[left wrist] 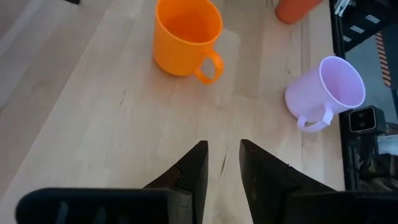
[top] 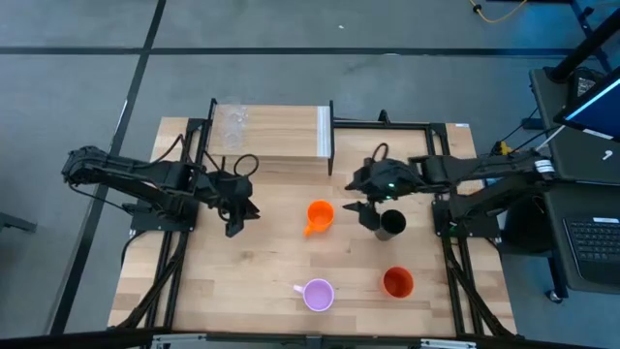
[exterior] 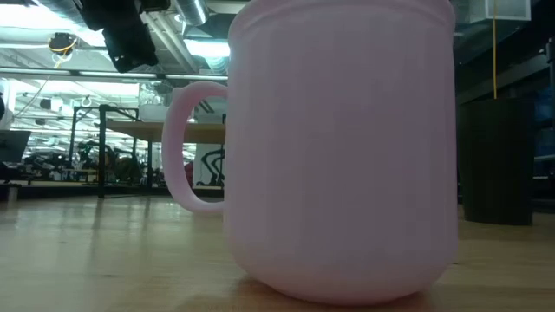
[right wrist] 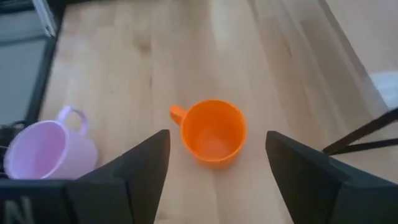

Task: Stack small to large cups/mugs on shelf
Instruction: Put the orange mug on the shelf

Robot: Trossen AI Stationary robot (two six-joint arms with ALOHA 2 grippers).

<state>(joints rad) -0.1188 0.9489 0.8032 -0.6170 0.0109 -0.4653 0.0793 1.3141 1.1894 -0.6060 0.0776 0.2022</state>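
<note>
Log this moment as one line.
left gripper: narrow gap, empty | right gripper: open, before orange mug | shelf: clear glasses only

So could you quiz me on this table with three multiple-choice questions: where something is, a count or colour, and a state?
1. Where do the clear glasses stand?
A. on the shelf
B. beside the lilac mug
C. inside the black tumbler

2. How many handled mugs are on the tabletop?
A. one
B. two
C. four

3. How is the right tool set?
A. shut on a cup
B. open, holding nothing
C. gripping the shelf

Answers: 1 A, they sit at the shelf's left end. 2 B, the orange mug and the lilac one. 3 B, its fingers stand wide apart above the orange mug.
</note>
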